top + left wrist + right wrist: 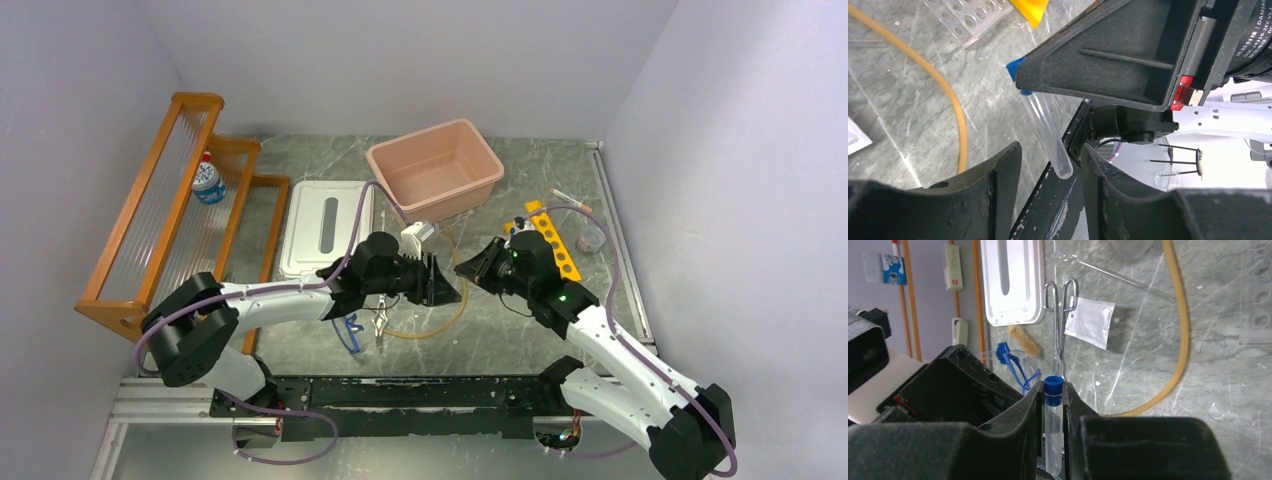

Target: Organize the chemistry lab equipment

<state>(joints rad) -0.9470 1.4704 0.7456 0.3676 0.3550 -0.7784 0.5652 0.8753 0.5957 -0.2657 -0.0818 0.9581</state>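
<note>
- A clear plastic tube with a blue cap (1053, 432) is pinched by the cap by the right pincer (1053, 390), which is closed narrow on it and held up off the grey marbled surface (1148, 380).
- The left pincer (1050, 157) is spread wide. The tube's rounded bottom is poked in between its fingers but not yet gripped, so a hand-over is probably being lined up.
- The pink plastic tub (455, 200) looks empty, and no tubes can be seen in the yellow holed rack (545, 228).
- The tan rubber hose (1184, 340), metal scissors (1060, 315) and white packet (1090, 320) are lying loose on the surface.
</note>
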